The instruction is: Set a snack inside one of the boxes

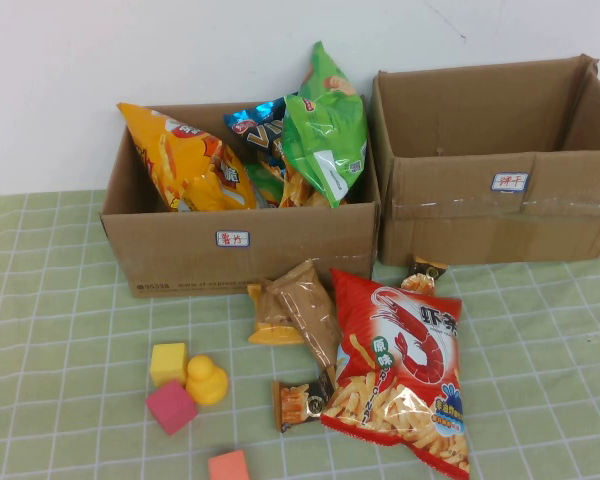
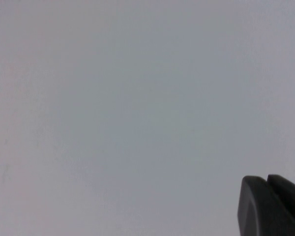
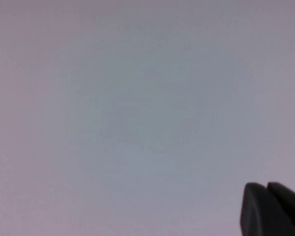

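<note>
i see the left gripper (image 2: 266, 183) pressed together facing a blank wall, right gripper (image 3: 266, 189) same, both off the table, red shrimp chip bag (image 1: 405, 367) lying on the green cloth before the left box (image 1: 180, 265), right box (image 1: 500, 225) beside it

A staged robot test bench rather than a home: a green checked tablecloth (image 1: 60, 330) laid before a bare white wall (image 1: 180, 50), on which two labelled cardboard boxes (image 1: 240, 250) stand, with snack bags (image 1: 400, 370) and toy blocks (image 1: 168, 363) just before them.
</note>
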{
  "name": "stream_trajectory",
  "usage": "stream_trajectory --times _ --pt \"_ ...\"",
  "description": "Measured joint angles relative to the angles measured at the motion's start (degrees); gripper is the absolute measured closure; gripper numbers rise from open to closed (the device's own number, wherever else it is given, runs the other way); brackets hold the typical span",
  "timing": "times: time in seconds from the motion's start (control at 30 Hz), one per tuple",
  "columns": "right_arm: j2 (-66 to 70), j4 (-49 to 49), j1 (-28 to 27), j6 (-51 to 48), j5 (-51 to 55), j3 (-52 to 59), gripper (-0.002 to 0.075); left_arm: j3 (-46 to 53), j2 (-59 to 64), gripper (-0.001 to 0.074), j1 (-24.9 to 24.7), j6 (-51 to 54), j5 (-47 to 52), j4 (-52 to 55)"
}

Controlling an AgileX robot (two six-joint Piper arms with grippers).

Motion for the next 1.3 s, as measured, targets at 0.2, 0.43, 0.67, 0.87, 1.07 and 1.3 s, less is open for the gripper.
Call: stream_trajectory --times 0.2,0.43,0.67,0.87,1.07,1.3 --pt "0.0 3.73 0.0 -0.13 3.18 -1.42 0.0728 -6.28 0.0 0.0736 0.0 -1.38 14.96 3.55" --pt "0.6 11.48 0.0 -7.53 27.39 -14.42 0.0728 -20.42 2.98 0.0736 0.0 -0.34 45.23 5.21" --pt "10.25 12.47 0.0 -11.77 51.46 -22.4 0.0728 -22.35 10.96 0.0736 0.0 0.02 63.84 5.21" --pt "22.47 13.03 0.0 -12.35 68.24 -22.84 0.0728 -19.28 13.69 0.0737 0.0 0.11 66.49 1.93" --pt "36.25 17.52 0.0 -12.49 71.56 -22.84 0.0728 -19.03 13.69 0.0736 0.0 0.14 63.38 0.34" --pt "50.9 35.2 0.19 -15.99 58.78 -23.39 0.0728 -18.76 13.69 0.0736 0.0 0.25 61.81 0.12"
